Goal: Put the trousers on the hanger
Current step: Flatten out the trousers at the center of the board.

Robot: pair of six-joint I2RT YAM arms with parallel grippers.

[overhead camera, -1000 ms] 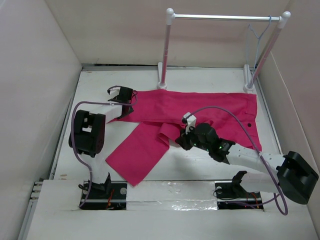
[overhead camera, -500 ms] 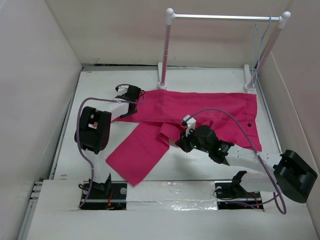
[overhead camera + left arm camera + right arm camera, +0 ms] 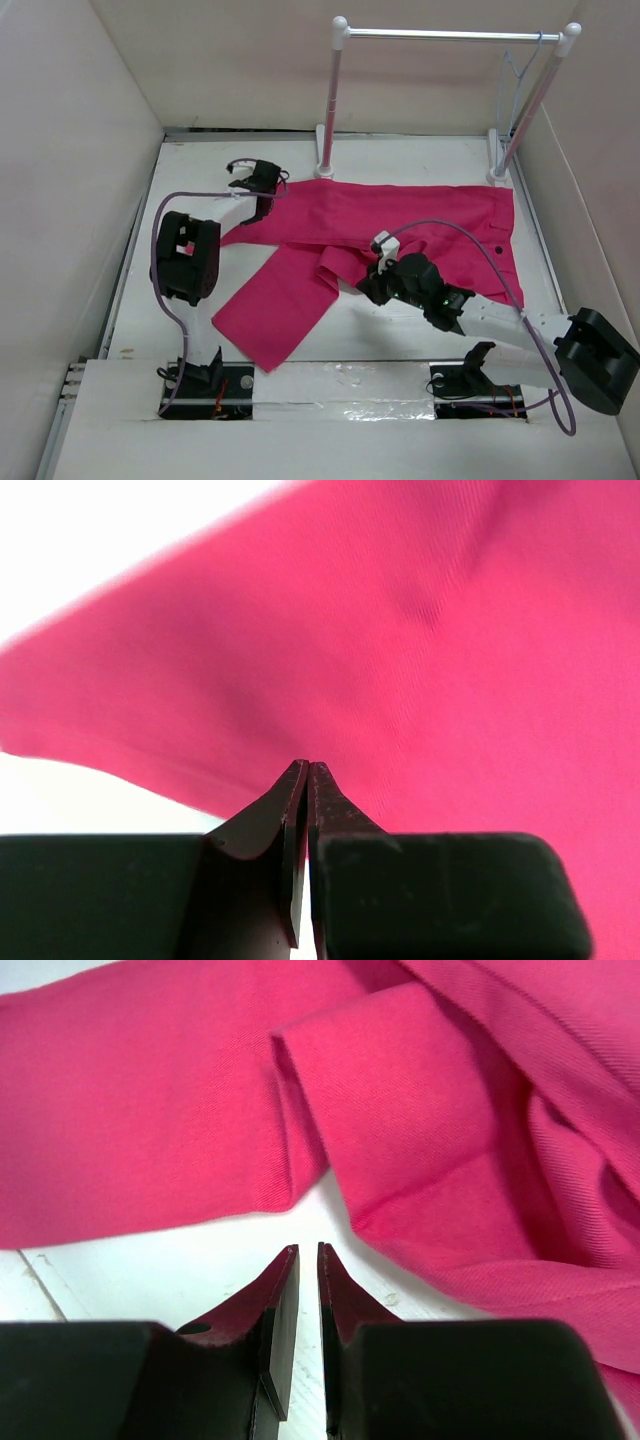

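The trousers (image 3: 400, 215) lie spread on the bench (image 3: 190, 170), 1 of 2 legs creased. The hanger (image 3: 512, 85) hangs from the rack (image 3: 450, 35) (far right end). The left end effector (image 3: 305, 772) is closed, seemingly empty, near a cuff. The right end effector (image 3: 307, 1252) is nearly closed beside the crease. The cloth looks limp and light, so pinch the waistband.

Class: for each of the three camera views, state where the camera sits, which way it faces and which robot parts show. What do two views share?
Top external: above and behind the bases, facing down and forward over the table, trousers, rack and hanger; both arms show.
Left wrist: on the left arm, facing along the left jaws at pink cloth.
Right wrist: on the right arm, facing along the right jaws at a folded trouser leg.
Shared: both wrist views show trousers on white table.
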